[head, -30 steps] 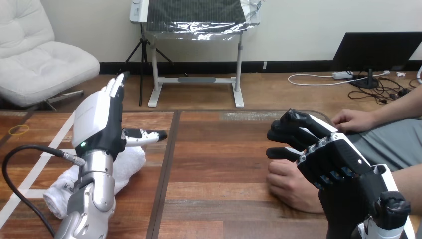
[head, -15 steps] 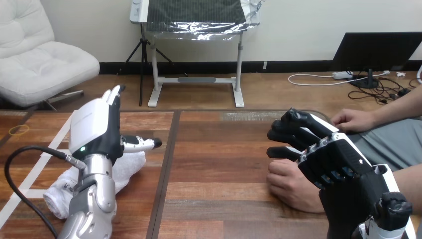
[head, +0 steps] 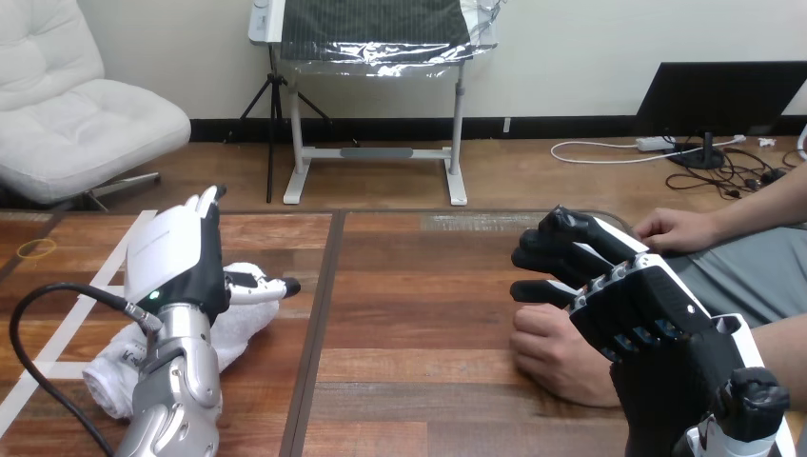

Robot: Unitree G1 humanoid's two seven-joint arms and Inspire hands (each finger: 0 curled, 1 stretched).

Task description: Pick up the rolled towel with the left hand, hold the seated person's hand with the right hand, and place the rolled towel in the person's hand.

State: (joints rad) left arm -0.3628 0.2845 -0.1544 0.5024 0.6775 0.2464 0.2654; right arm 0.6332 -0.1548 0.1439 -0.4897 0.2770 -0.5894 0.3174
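Observation:
A white rolled towel (head: 233,328) lies on the table at the left, partly hidden behind my left arm. My left hand (head: 176,257) hangs just above it, open, fingers straight and pointing away, thumb (head: 259,285) stretched to the right over the towel. At the right, the person's hand (head: 552,350) rests on the table as a loose fist. My right hand (head: 609,276) is over it from the right, fingers curled above the fist; whether they touch or grip it I cannot tell.
The person's other hand (head: 674,229) rests at the table's far right edge. A dark seam (head: 319,314) runs front to back between two wooden tabletops. White tape lines (head: 67,319) cross the left top. A yellow rubber band (head: 36,249) lies at the far left.
My left hand has come down and slightly toward me, closer to the towel. My right hand and the person's hand have not moved.

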